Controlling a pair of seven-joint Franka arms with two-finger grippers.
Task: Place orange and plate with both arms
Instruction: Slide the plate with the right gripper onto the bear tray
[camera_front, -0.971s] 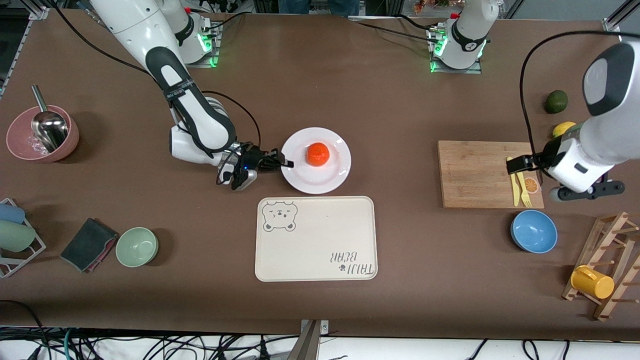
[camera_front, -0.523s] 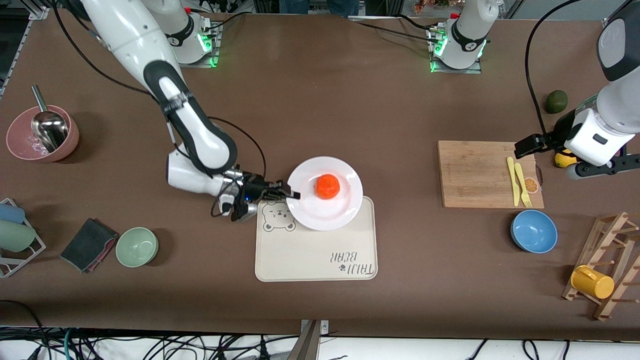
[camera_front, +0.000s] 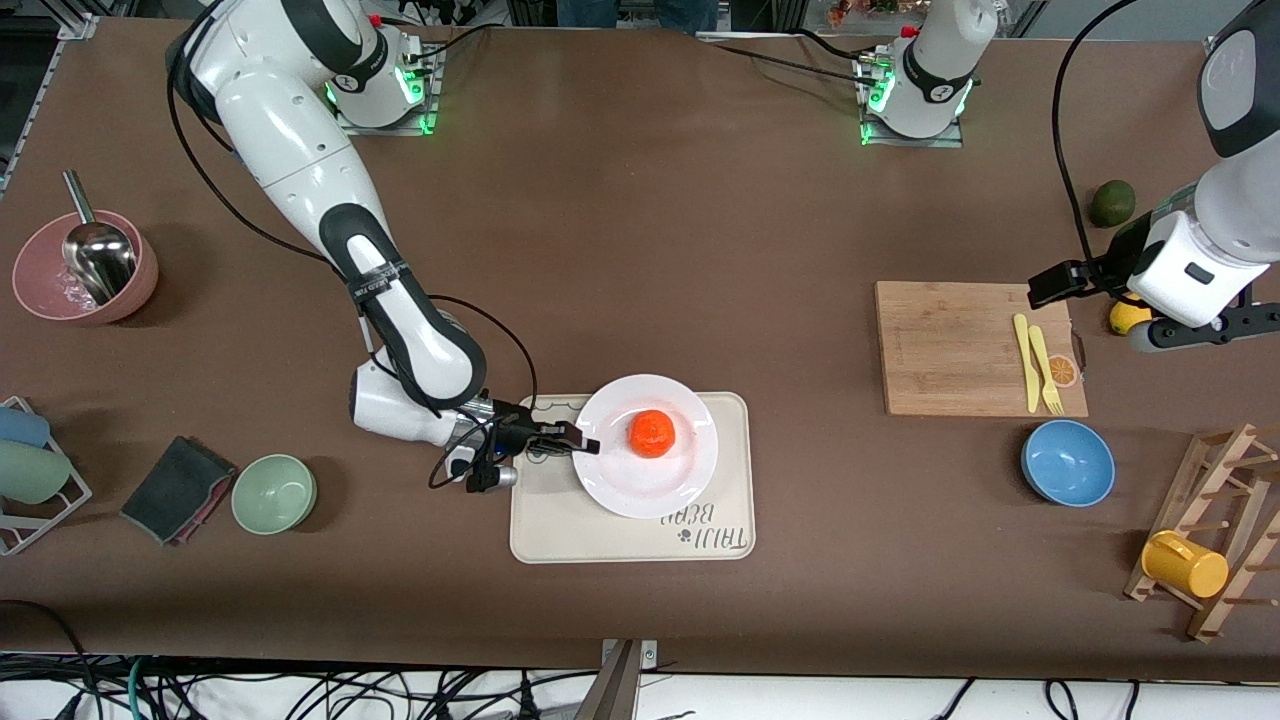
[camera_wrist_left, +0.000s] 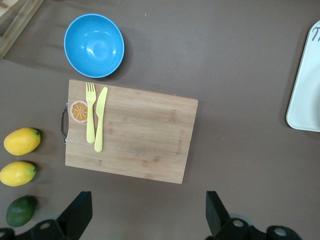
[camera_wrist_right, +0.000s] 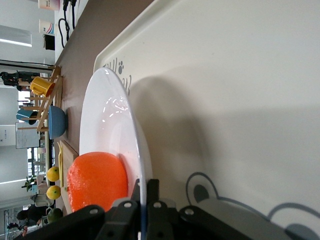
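The white plate (camera_front: 680, 480) carries the orange (camera_front: 652, 433) at its middle and is over the cream bear tray (camera_front: 570, 530). My right gripper (camera_front: 585, 444) is shut on the plate's rim at the edge toward the right arm's end. In the right wrist view the plate (camera_wrist_right: 107, 125) is edge-on above the tray (camera_wrist_right: 240, 100), with the orange (camera_wrist_right: 96, 180) on it and my right gripper (camera_wrist_right: 145, 192) clamped on the rim. My left gripper (camera_front: 1060, 282) is open and empty over the table by the cutting board; in the left wrist view it (camera_wrist_left: 147, 212) holds nothing.
A wooden cutting board (camera_front: 950, 345) with yellow fork and knife (camera_front: 1040, 360) lies toward the left arm's end, with a blue bowl (camera_front: 1067, 462), lemon (camera_front: 1125, 318), lime (camera_front: 1111, 203) and mug rack (camera_front: 1205, 540). A green bowl (camera_front: 274, 492), cloth (camera_front: 175, 488) and pink bowl (camera_front: 85, 265) lie toward the right arm's end.
My right gripper has carried the plate with the orange from the bare table toward the front camera, out over the bear tray. My left gripper has lifted away from the cutting board's edge.
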